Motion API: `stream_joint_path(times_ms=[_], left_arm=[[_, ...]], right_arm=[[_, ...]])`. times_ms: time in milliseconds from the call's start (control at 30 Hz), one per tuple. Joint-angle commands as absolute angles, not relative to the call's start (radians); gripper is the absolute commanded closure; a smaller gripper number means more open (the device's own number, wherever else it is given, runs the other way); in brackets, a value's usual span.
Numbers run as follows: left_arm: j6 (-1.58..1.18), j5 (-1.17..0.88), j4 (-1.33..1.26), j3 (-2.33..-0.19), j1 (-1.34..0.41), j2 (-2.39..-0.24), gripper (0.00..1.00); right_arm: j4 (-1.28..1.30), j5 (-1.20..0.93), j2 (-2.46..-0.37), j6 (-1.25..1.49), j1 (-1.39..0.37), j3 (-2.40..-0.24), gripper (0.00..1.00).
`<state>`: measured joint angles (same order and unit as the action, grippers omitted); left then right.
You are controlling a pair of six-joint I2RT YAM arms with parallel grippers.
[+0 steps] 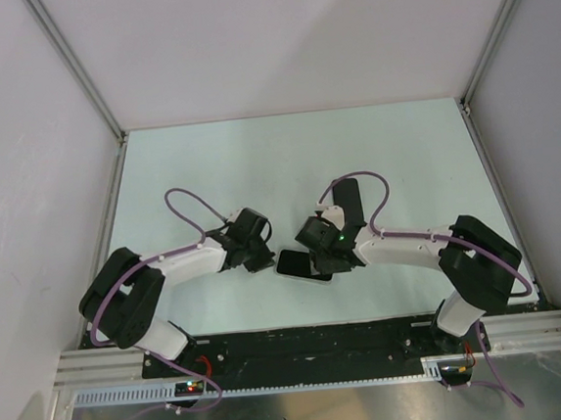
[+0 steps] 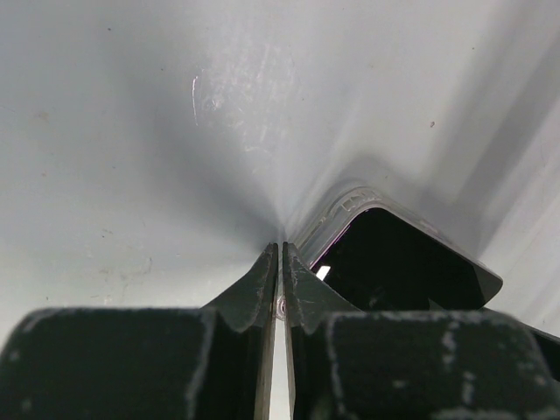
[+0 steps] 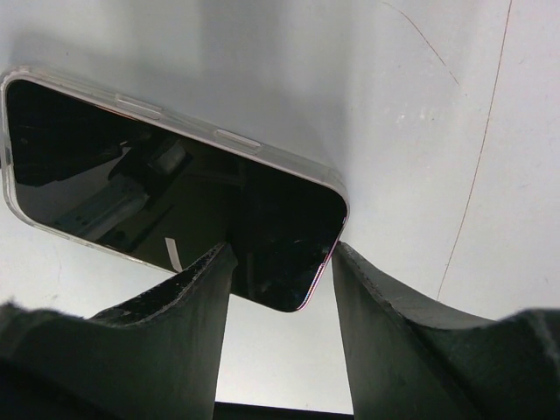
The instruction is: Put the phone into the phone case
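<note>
Phone (image 3: 175, 192) sits screen-up in clear phone case (image 3: 229, 138); right gripper (image 3: 284, 254) spread astride one corner, left gripper (image 2: 281, 248) pressed together beside another.

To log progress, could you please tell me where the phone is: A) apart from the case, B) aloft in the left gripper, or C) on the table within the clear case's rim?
C: the phone lies screen-up on the table, the phone case rim hugging its edges.
</note>
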<state>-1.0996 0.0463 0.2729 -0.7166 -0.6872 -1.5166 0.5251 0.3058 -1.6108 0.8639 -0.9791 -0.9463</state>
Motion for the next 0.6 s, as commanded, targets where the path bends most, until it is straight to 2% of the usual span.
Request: stream_joint_path(times_ms=[0, 200, 433, 567], left_arm=[[-1.126, -0.012, 0.275, -0.731, -0.739, -1.541, 0.89], [-1.129, -0.005, 0.271, -0.725, -0.742, -1.525, 0.89], [-1.107, -0.003, 0.271, -0.714, -0.714, -1.494, 0.88], [-1.088, -0.004, 0.271, -0.713, -0.691, -1.477, 0.88]], right_arm=[[0.449, 0.292, -1.66, 0.855, -0.995, -0.972, 0.47], [0.448, 0.271, -1.65, 0.844, -0.98, -0.97, 0.47], [0.476, 0.273, -1.553, 0.817, -0.93, -0.964, 0.39], [0.488, 0.269, -1.503, 0.813, -0.897, -0.951, 0.37]])
